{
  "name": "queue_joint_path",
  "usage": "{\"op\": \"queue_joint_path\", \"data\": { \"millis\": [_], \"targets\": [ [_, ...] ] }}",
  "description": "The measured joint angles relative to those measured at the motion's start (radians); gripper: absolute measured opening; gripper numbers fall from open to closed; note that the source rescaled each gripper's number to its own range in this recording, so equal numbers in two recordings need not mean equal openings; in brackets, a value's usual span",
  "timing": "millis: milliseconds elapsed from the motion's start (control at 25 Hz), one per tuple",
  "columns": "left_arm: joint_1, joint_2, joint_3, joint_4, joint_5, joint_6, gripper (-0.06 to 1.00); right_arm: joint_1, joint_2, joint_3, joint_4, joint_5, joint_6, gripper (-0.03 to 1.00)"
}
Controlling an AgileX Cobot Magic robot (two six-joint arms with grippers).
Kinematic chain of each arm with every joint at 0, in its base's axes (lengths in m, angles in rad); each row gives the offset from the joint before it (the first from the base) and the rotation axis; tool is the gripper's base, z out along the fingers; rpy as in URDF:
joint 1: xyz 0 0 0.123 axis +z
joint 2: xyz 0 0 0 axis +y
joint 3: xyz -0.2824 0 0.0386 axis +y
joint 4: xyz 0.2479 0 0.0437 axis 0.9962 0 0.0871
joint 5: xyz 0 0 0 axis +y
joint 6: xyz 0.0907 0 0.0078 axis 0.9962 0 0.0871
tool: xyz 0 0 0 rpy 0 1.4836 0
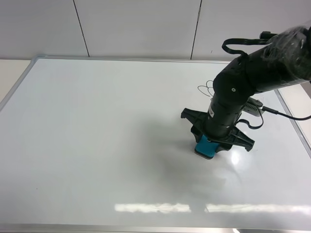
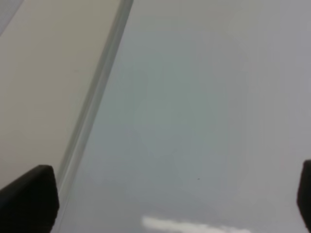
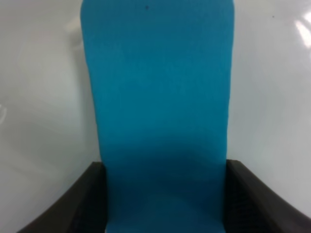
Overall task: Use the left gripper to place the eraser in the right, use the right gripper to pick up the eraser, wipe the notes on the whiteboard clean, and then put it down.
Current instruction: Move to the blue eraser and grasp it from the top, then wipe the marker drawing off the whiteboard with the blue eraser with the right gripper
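Glossy whiteboard point(image 1: 97, 145) bears the teal eraser point(image 1: 204, 148), pinched by the right tool point(image 1: 210, 141) near the notes point(image 1: 206, 88); left tool point(image 2: 165, 199) spread wide.

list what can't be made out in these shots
- notes: high view, the right arm covers most; only a few loops show.
- eraser: high view, the right gripper hides most of it; right wrist view, cut off at the frame edges, pad unseen.
- left gripper: left wrist view, only two finger corners at the frame edges; absent from the high view.
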Motion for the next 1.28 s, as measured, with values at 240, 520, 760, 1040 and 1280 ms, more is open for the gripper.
{"op": "queue_joint_path", "data": {
  "millis": [240, 520, 760, 1040, 1280],
  "targets": [
    [0.000, 0.000, 0.000, 0.000, -0.001, 0.000, 1.00, -0.013, -0.075, 0.000, -0.116, -0.014, -0.043, 0.02],
    [0.000, 0.000, 0.000, 0.000, -0.001, 0.000, 1.00, -0.147, -0.130, -0.074, -0.062, 0.037, -0.302, 0.02],
    [0.000, 0.000, 0.000, 0.000, -0.001, 0.000, 1.00, -0.205, -0.032, -0.312, 0.024, 0.145, -0.521, 0.02],
    [0.000, 0.000, 0.000, 0.000, -0.001, 0.000, 1.00, -0.205, 0.196, -0.600, 0.112, 0.257, -0.682, 0.02],
    [0.000, 0.000, 0.000, 0.000, -0.001, 0.000, 1.00, -0.205, 0.412, -0.858, 0.165, 0.340, -0.744, 0.02]
  ]
}}
